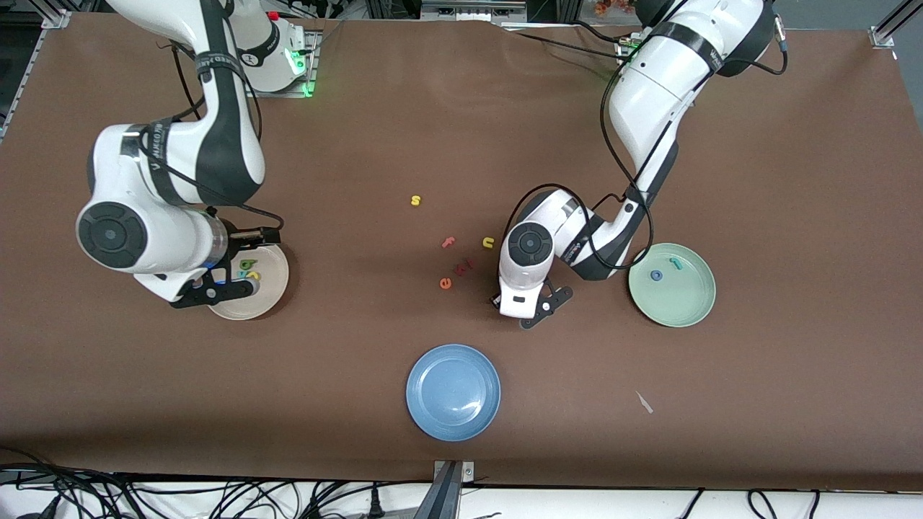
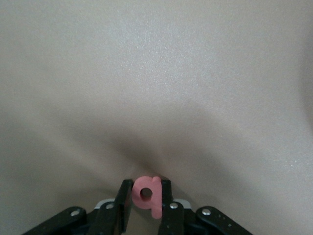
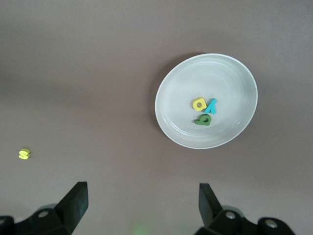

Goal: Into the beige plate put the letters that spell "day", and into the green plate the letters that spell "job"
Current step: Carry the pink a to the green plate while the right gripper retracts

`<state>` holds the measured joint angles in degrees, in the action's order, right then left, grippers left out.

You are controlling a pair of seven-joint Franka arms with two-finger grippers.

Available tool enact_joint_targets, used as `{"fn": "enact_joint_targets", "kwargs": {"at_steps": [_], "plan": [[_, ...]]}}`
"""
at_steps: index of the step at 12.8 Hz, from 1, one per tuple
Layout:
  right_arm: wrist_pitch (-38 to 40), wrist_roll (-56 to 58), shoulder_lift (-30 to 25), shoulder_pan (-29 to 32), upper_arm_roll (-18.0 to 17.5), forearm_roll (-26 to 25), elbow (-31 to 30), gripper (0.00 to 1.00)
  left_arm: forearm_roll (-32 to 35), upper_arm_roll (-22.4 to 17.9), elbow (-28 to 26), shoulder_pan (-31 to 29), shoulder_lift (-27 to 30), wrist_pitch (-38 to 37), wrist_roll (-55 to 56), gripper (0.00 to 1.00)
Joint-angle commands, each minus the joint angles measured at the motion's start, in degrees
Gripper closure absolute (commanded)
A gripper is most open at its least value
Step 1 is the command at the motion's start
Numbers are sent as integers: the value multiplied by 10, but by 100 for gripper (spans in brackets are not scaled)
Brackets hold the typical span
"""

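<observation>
My left gripper (image 2: 146, 188) is shut on the red-pink "b" (image 2: 145, 194), a finger pressed against each side of it. In the front view this gripper (image 1: 532, 306) is low over the bare table between the loose letters and the green plate (image 1: 692, 306), and the "b" is hidden there. The green plate holds the blue "o" (image 1: 656, 274) and the teal "j" (image 1: 676, 264). My right gripper (image 1: 229, 290) hangs open and empty over the beige plate (image 1: 270, 292). The beige plate (image 3: 230, 73) holds the yellow "a" (image 3: 199, 104), the teal "y" (image 3: 212, 105) and the green "d" (image 3: 203, 119).
Loose letters lie mid-table: a yellow "s" (image 1: 415, 200), a pink "f" (image 1: 448, 242), a yellow "u" (image 1: 488, 242), an orange "e" (image 1: 446, 283) and a small red piece (image 1: 461, 268). A blue plate (image 1: 453, 391) sits nearer the front camera. A pale scrap (image 1: 644, 402) lies beside it.
</observation>
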<state>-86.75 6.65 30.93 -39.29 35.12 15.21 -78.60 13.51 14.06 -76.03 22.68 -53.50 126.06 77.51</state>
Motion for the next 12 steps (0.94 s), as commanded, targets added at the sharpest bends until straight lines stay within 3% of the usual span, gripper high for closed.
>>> {"fn": "enact_joint_targets", "kwargs": {"at_steps": [1,3,4,5,6,9,12], "plan": [[-3,2,-39,90,-106,-18,-1,0,11,-5,17,6,-10,-3,4,98],[-11,-3,-74,174,-191,-43,-8,0,13,-5,17,6,-1,-6,4,98],[-38,-3,-95,234,-249,-73,-30,0,16,-4,18,1,10,-8,4,98],[-73,-5,-151,304,-320,-89,-91,0,16,-3,15,0,23,-18,4,99],[-111,-4,-201,348,-336,-86,-147,0,16,-3,15,0,32,-36,4,99],[-115,-6,-255,357,-337,-91,-159,0,16,-3,11,-3,67,-84,-16,100],[-99,0,-273,352,-338,-99,-159,0,12,-1,10,-25,117,-157,-102,100]]}}
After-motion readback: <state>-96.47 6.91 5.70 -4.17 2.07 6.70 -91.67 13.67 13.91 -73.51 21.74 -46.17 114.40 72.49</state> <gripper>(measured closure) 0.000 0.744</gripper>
